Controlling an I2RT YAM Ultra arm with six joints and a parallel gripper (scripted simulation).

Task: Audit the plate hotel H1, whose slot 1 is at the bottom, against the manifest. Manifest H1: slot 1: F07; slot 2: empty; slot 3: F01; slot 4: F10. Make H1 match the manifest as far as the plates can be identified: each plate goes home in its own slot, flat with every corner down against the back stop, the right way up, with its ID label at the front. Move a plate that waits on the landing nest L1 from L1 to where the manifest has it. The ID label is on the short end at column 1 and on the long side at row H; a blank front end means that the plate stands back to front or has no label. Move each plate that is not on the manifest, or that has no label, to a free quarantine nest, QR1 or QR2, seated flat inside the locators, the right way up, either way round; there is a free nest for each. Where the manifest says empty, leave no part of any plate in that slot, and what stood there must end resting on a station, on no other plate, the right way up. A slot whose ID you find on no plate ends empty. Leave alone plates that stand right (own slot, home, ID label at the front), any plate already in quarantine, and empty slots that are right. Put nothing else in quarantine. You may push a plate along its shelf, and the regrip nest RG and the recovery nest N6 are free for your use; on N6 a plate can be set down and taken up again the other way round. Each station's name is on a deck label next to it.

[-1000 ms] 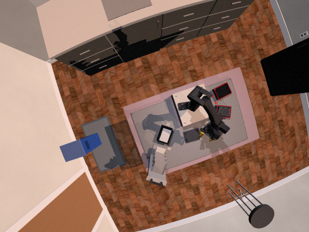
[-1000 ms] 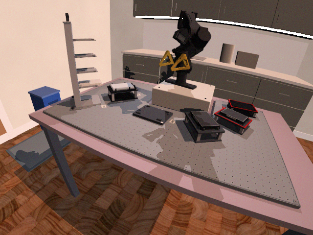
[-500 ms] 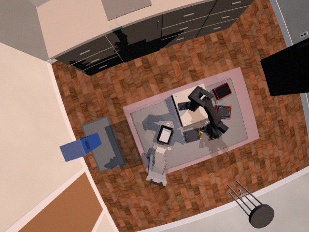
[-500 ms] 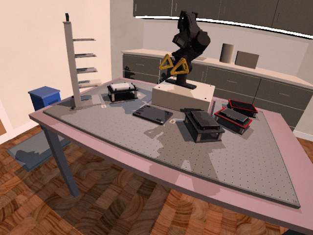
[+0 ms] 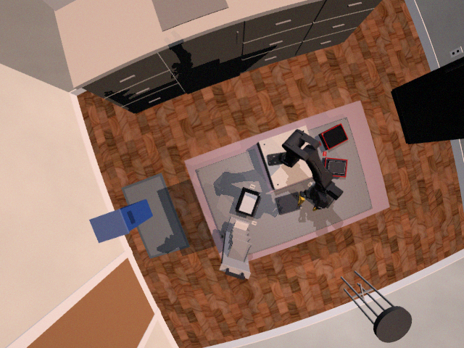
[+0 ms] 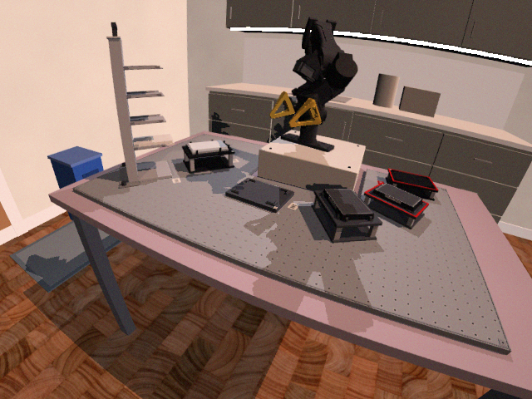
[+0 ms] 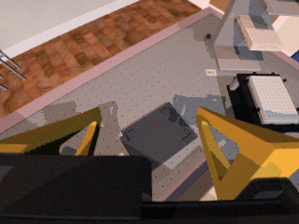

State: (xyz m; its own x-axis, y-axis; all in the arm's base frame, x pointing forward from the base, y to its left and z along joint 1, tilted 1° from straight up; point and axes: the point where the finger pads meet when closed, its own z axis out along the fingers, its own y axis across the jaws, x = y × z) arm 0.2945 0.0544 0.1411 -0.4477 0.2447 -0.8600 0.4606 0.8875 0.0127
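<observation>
The plate hotel H1 (image 6: 129, 107) stands at the table's left corner. A pale plate (image 6: 152, 140) lies on its lowest shelf, and the upper shelves look thin and bare from here. The hotel also shows in the wrist view (image 7: 259, 33). A white plate (image 6: 207, 148) sits on a raised black nest beside the hotel, and shows in the wrist view (image 7: 271, 98) and from above (image 5: 247, 202). My gripper (image 6: 295, 110) is open and empty, high above the table near the arm's base. In the wrist view its yellow fingers frame a flat dark nest (image 7: 159, 135).
A dark plate (image 6: 347, 206) rests on a raised nest right of the middle. Two red-edged nests stand at the right; the nearer (image 6: 397, 197) holds a dark plate, the farther (image 6: 412, 179) looks bare. The arm's beige pedestal (image 6: 311, 163) stands behind. A blue bin (image 6: 75, 165) stands on the floor.
</observation>
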